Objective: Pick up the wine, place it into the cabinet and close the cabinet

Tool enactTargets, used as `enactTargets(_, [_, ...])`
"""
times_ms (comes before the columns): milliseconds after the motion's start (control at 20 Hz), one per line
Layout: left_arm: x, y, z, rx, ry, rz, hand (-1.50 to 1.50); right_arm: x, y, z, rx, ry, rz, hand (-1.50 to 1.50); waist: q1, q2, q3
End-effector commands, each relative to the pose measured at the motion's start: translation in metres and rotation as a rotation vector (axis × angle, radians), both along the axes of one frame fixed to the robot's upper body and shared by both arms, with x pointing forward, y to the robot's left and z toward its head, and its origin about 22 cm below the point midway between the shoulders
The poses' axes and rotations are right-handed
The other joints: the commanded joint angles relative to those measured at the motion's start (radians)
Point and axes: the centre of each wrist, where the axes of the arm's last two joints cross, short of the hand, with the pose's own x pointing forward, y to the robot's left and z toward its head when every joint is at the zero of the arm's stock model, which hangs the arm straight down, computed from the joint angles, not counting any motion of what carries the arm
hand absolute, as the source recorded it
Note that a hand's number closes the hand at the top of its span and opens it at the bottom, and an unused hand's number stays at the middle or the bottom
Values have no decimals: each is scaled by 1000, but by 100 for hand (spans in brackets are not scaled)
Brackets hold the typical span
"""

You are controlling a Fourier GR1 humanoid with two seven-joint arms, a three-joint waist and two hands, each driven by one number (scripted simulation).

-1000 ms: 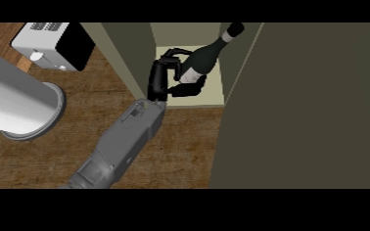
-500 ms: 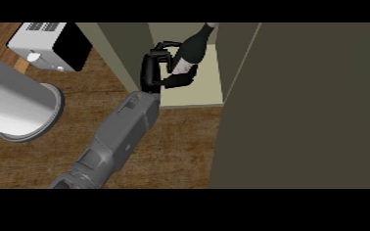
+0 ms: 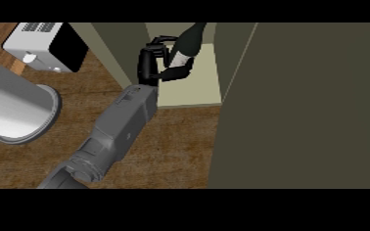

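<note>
Already the first part of the task looked done: the wine [image 3: 186, 46] was off the counter [image 3: 173, 142] and in the robot's grasp, carried up to the open cabinet [image 3: 189, 85]. The placing seemed to be the step in hand. The bottle hung over the pale shelf floor inside the cabinet, near that floor's back left corner, leaning with its dark neck toward the back of the compartment; whether its base touched the shelf could not be told. Two things were left, as far as could be judged: letting the bottle go so that it stood or lay inside, and swinging the cabinet door [image 3: 296, 107] to. That door stood wide open, filling the right side of the head view, its edge just beside the shelf's right edge.

The hand [image 3: 153, 58] at the end of the one grey forearm in view was curled round the bottle's body, fingers wrapped over its left side and the thumb pressed in from below, so it was clamped on the wine, not spread. The forearm crossed the counter from the lower left, which suggested the left arm; the other hand did not show.

Beside the counter's left edge stood a white toaster [image 3: 43, 46] and a white paper towel roll, both well apart from the cabinet.
</note>
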Motion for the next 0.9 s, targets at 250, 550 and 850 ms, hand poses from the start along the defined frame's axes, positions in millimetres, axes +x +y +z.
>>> enactTargets(250, [13, 12, 13, 168, 4, 123, 150, -21, -3, -7, 23, -11, 49, -150, -12, 2, 1])
enactTargets(550, [18, 22, 18, 201, 45, 125, 150, -5, 1, -1, 19, -20, 44, -150, -17, 10, 0])
enactTargets(850, [22, 23, 24, 229, 82, 185, 150, -1, 8, -1, 13, -5, 60, -150, -38, 21, -1])
